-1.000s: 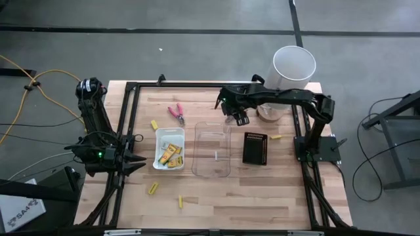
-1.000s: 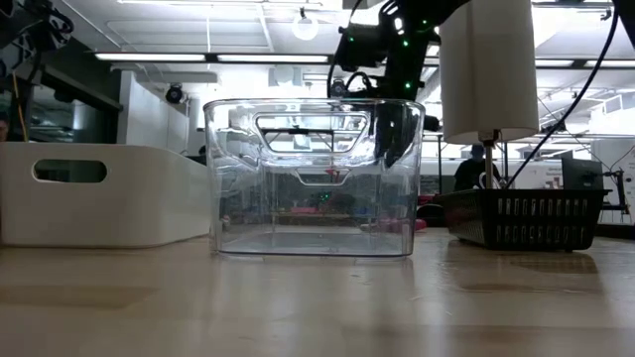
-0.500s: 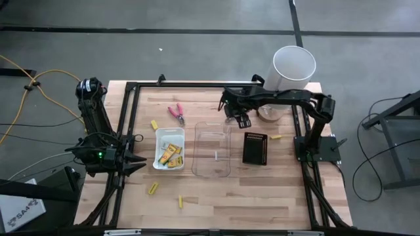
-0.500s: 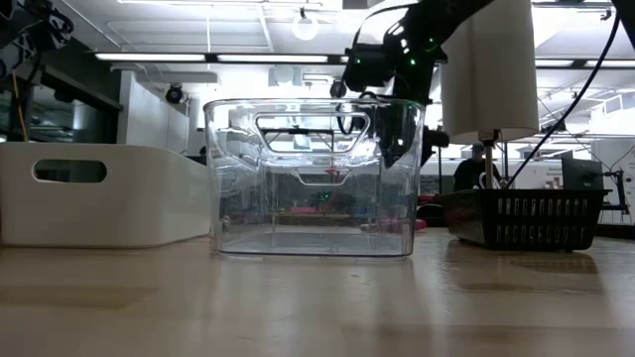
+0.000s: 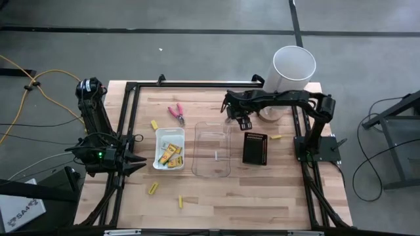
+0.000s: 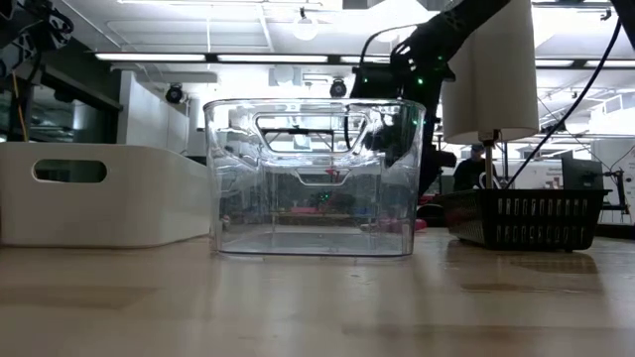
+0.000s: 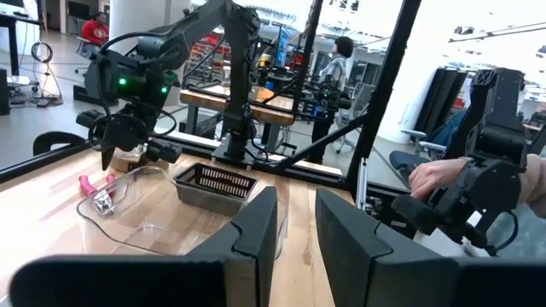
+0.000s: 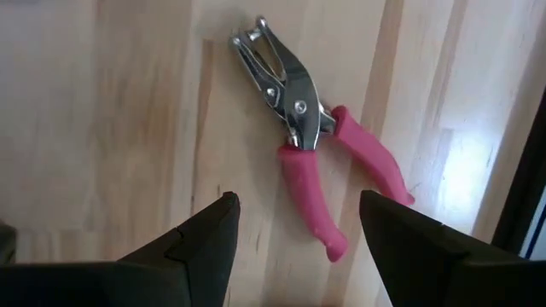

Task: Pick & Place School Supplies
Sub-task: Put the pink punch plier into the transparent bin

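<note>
Pliers (image 8: 316, 149) lie on the tabletop (image 8: 128, 102) near the right gripper (image 8: 294, 226), its fingers spread, empty: approach step. Next, descend, straddle the pink handles, close. Left gripper (image 7: 294, 226) waits, nearly closed.

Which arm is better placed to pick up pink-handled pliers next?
Right. Its open tool hangs near pink-handled pliers lying on the table beside the clear tray. The left tool waits at the table's left edge.

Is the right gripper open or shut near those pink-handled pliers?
Open. In the right wrist view, the right gripper has its two dark fingers spread wide apart, and the pink-handled pliers lie flat on the wooden table beyond them.
</note>
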`<action>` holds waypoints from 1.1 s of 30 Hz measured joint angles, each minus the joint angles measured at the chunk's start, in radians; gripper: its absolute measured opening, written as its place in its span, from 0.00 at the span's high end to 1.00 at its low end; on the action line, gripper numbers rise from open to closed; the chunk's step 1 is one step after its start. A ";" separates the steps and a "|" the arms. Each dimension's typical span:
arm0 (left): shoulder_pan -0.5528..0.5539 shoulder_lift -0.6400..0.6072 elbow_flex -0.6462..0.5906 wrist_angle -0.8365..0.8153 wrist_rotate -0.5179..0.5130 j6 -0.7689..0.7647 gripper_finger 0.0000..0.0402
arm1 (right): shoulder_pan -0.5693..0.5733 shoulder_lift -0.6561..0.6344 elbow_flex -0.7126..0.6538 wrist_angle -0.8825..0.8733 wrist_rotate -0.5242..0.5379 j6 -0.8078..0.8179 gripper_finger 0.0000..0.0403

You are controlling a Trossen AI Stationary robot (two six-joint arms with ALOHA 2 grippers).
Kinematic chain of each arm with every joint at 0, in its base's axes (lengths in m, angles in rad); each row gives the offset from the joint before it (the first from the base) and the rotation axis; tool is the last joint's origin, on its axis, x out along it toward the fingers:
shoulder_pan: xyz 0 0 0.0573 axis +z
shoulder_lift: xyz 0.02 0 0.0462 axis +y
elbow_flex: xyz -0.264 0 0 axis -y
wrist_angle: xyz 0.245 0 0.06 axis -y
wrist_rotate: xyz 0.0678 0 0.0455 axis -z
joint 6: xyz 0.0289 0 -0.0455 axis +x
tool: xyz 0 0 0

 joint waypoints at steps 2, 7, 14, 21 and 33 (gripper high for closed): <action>0.000 0.000 0.000 0.000 0.000 0.000 0.80 | -0.010 0.000 -0.012 0.020 -0.004 0.005 0.42; 0.000 0.000 0.000 0.000 0.000 0.000 0.80 | -0.036 0.000 -0.019 0.045 -0.041 0.011 0.42; 0.000 0.000 0.000 0.000 0.000 0.000 0.80 | -0.054 0.064 -0.019 0.052 -0.060 0.038 0.42; 0.000 0.000 0.000 0.000 0.000 0.000 0.80 | -0.050 0.123 -0.015 0.053 -0.049 0.047 0.43; 0.000 0.000 0.000 0.000 0.000 0.001 0.80 | -0.049 0.122 -0.018 0.047 -0.058 0.088 0.76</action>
